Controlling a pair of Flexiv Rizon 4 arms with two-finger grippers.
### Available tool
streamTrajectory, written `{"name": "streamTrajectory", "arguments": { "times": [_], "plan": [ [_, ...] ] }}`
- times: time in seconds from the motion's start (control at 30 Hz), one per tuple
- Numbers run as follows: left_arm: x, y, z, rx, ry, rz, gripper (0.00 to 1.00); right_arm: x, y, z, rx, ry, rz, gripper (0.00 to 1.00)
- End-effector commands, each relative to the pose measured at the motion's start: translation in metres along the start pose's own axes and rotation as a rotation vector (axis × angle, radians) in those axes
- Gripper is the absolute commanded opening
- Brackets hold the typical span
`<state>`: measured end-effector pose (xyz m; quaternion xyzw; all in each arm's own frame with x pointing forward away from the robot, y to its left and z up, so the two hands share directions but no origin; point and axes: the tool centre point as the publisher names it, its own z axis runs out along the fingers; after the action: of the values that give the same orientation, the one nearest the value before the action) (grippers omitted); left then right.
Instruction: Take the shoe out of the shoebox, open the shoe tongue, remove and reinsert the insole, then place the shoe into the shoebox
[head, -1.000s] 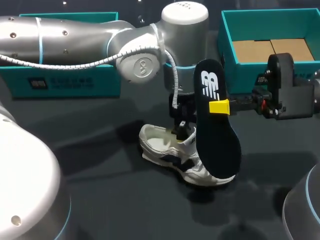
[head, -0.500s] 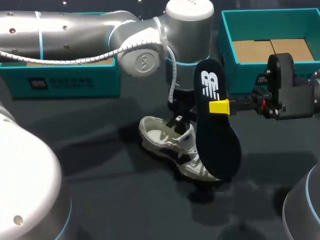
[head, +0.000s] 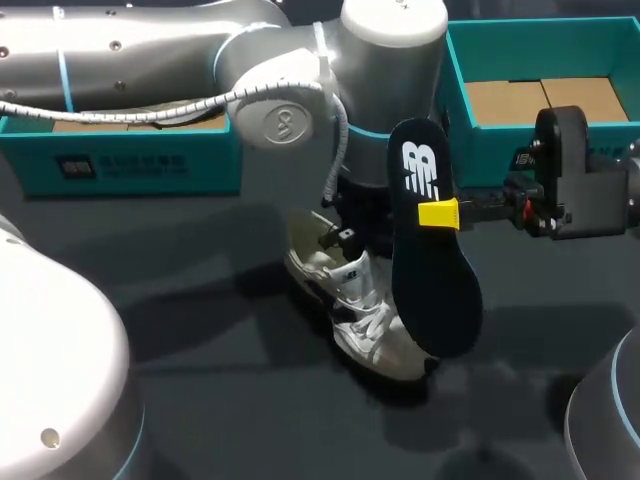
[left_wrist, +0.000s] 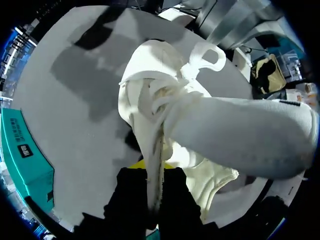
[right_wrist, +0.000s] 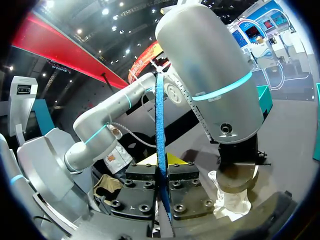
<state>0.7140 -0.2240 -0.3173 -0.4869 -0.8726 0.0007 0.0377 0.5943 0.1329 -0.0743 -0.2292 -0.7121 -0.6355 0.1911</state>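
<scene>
Pinching upright insole (head: 435, 290) centre-frame: right claw (head: 438, 214), above shoe (head: 360, 310); left claw (left_wrist: 152, 167) nips shoe, grip visible only in wrist view.

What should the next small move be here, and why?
Probably keep turning the shoe, toe toward the head camera, while holding the insole still. The right jaws hold it upright in the air, out of the shoe, while the left jaws pinch the shoe's upper, apparently turning it for reinsertion.
</scene>
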Motion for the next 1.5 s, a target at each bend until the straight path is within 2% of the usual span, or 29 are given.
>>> {"name": "streamTrajectory", "arguments": {
  "times": [0.03,0.2,0.4,0.8,1.5],
  "plan": [
    [0.003,0.013,0.002,0.025,-0.051,0.16,0.0,0.0,-0.001,0.001,-0.001,-0.002,0.0,0.0],
    [0.003,0.016,-0.003,-0.019,-0.087,0.279,0.0,0.0,-0.001,0.001,-0.001,-0.002,0.0,0.0],
    [0.005,0.007,-0.004,-0.04,-0.109,0.412,0.0,0.0,-0.001,0.001,-0.001,-0.002,0.0,0.0],
    [0.0,0.003,0.013,-0.018,-0.133,0.552,0.0,0.0,-0.001,0.001,-0.001,-0.002,0.0,0.0],
    [-0.022,0.001,0.048,0.021,-0.064,0.603,0.0,0.0,-0.001,0.001,-0.001,-0.002,0.0,0.0]
  ]
}}
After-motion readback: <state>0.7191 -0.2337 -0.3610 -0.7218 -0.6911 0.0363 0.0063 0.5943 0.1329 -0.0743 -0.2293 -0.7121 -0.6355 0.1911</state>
